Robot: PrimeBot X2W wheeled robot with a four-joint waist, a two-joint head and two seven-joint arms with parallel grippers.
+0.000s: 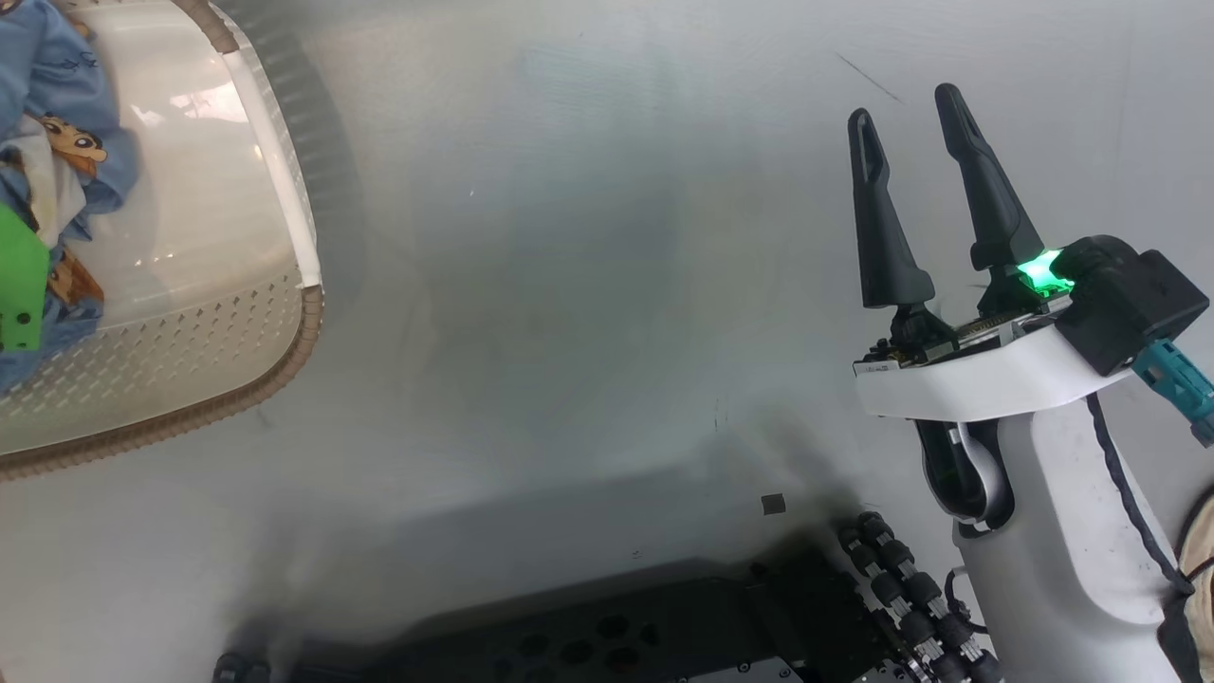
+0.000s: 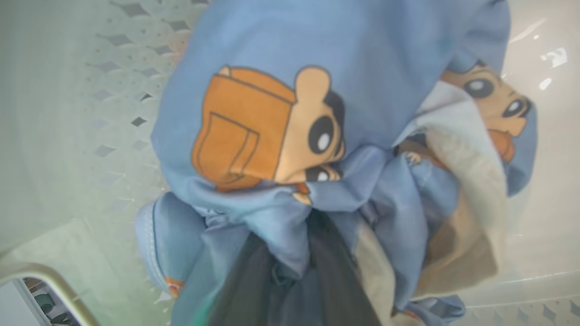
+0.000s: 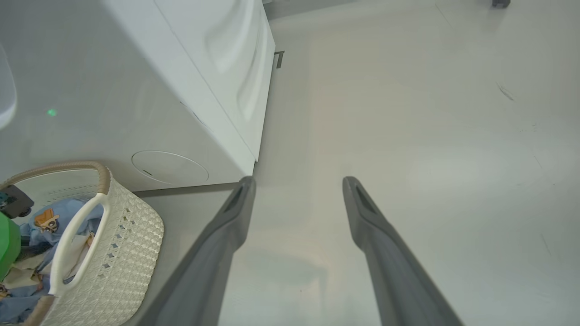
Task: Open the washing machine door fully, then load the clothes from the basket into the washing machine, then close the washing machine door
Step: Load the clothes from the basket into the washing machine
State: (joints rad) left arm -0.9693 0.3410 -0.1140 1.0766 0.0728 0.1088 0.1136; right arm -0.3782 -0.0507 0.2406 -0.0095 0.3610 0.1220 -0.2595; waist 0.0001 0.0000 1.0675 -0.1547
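Left wrist view looks straight into the small cream plastic basket [image 2: 113, 90] with perforated sides, where the light blue clothes [image 2: 272, 54] printed with orange-brown cartoon figures lie bundled with some cream-white cloth. The left claw [image 2: 294, 271] is sunk into this bundle. Its two dark fingers [image 2: 244, 285] stand drawn close, with a bunched fold of the blue fabric pinched between them and draped over their tips.

From the head, the basket sits at the upper left on the pale grey floor [image 1: 607, 237], with its brown woven-look rim turned toward the robot and the clothes inside it. The right claw [image 1: 906, 106] hangs at the right, well apart from the basket, its long dark fingers spread wide and holding nothing. A green light glows at its base.

From the right wrist, the big white washing machine [image 3: 217, 90] stands at the upper left, a round cover low on its front panel. The basket rests on the floor just in front of it.
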